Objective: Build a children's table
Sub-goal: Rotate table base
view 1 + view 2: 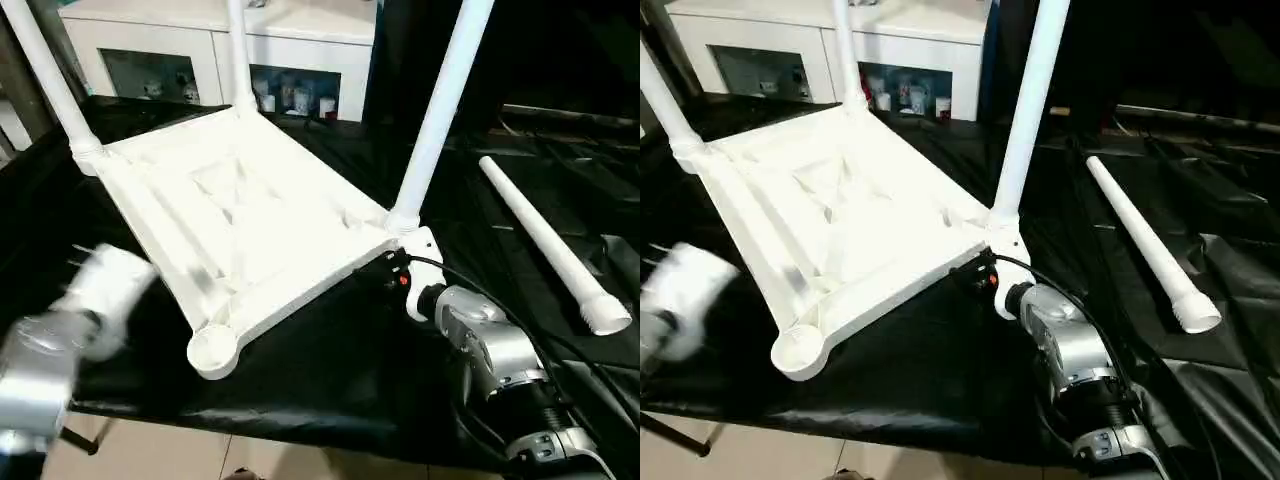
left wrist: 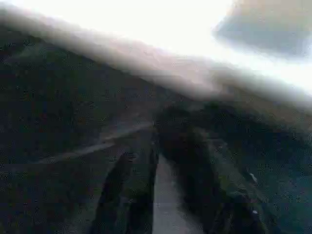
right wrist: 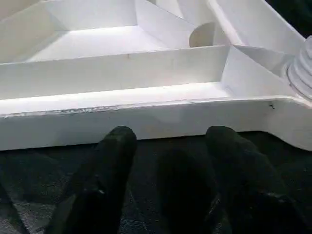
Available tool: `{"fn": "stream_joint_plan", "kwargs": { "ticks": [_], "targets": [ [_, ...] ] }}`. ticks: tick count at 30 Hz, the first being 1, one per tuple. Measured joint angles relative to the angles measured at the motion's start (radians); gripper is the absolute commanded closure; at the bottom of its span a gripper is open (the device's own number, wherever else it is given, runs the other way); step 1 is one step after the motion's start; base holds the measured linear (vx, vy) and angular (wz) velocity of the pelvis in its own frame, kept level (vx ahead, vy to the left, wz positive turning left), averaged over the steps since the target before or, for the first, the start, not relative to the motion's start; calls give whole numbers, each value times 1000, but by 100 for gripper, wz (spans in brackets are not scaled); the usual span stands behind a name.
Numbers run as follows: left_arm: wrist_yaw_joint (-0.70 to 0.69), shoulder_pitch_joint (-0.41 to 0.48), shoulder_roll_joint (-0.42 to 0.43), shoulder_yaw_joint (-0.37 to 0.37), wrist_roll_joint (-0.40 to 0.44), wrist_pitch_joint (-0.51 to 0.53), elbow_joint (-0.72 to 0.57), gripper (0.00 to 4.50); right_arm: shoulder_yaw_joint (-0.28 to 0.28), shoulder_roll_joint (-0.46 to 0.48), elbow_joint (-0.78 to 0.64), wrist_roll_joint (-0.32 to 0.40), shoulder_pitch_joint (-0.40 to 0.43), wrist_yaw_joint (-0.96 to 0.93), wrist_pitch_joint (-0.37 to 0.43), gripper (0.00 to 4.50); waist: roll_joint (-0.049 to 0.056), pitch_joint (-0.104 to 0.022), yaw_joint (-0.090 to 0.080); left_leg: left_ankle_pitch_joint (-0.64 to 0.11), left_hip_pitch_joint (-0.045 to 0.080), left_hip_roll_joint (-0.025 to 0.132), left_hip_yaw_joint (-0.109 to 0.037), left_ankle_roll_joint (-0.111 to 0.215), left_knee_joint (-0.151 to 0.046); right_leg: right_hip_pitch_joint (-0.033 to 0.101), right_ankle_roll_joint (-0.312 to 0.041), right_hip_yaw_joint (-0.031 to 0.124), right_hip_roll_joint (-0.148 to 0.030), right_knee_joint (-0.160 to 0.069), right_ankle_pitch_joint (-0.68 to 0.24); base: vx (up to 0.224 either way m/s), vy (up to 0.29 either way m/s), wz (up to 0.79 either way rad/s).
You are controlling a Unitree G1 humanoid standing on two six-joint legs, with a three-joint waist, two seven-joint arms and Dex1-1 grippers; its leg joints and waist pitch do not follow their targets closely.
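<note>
- White plastic tabletop lies upside down, ribbed side up, on black sheeting at frame centre; I see three legs standing in corner sockets, their tops cut off by the upper edge.
- Near-left corner socket holds nothing; the fourth leg lies loose at right, well apart.
- Open sheeting runs along the tabletop's near edge.
- Right gripper sits just before that edge, fingers spread, nothing between them.
- Left gripper is blurred; I cannot tell its state.
- White cabinet holds small items, too small to identify.
</note>
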Motion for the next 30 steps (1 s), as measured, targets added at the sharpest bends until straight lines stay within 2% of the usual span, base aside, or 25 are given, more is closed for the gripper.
{"fn": "stream_joint_plan", "kwargs": {
  "ticks": [2,4,8,10,11,17,20,22,25,28,30],
  "targets": [
    [-40,6,4,-17,-35,28,-39,377,0,-2,0,-2,0,-7,0,234,0,0,-2,0,0,0,0,0,0,0,0,0,0,1,0,0,0,0],
    [-74,6,3,-40,-60,35,-69,384,0,-4,0,-16,0,-23,0,237,1,0,-3,0,1,0,0,-1,-1,0,0,0,0,1,0,0,0,0],
    [-101,-37,-59,-100,-74,29,-57,423,-17,-8,-3,-31,-1,-93,4,239,1,0,-2,1,1,-1,0,-1,0,1,0,0,0,1,0,0,0,0],
    [-113,-66,-90,-134,-83,9,-28,426,-24,-26,-13,-38,-7,-114,37,239,1,0,-3,1,1,-1,0,-1,0,1,1,1,0,1,0,0,0,0],
    [-114,-83,-107,-151,-83,-8,-6,442,-28,-39,-20,-41,-8,-119,53,239,1,0,-3,1,1,-1,0,-1,0,1,1,1,0,1,1,0,0,0],
    [-21,-227,-306,-237,-46,-176,210,442,-40,-89,-57,-57,-40,-118,110,239,4,1,-6,3,0,-1,0,-1,1,2,6,2,0,0,4,0,0,0],
    [10,-283,-355,-283,-17,-261,260,442,-80,-121,-70,-56,-45,-142,135,239,11,0,-7,2,0,-1,0,-1,1,2,7,2,0,-1,4,0,0,0],
    [20,-285,-362,-282,-20,-284,247,442,-123,-136,-88,-42,-49,-162,169,239,16,-1,-10,2,0,-1,0,-1,1,2,7,2,0,-1,4,0,0,0],
    [25,-283,-361,-270,-23,-323,233,450,-177,-163,-92,-20,-60,-177,213,203,19,-2,-21,2,0,0,0,-1,0,2,7,1,1,-1,4,0,0,0],
    [22,-263,-361,-251,-42,-384,219,450,-191,-172,-98,-15,-63,-178,245,200,19,-2,-35,2,0,1,0,-1,0,2,7,1,1,-1,4,0,0,0],
    [19,-246,-362,-234,-55,-415,215,450,-190,-186,-92,-17,-68,-175,258,159,19,-2,-38,2,0,1,0,-1,1,2,7,1,1,-1,4,0,0,0]
  ]
}}
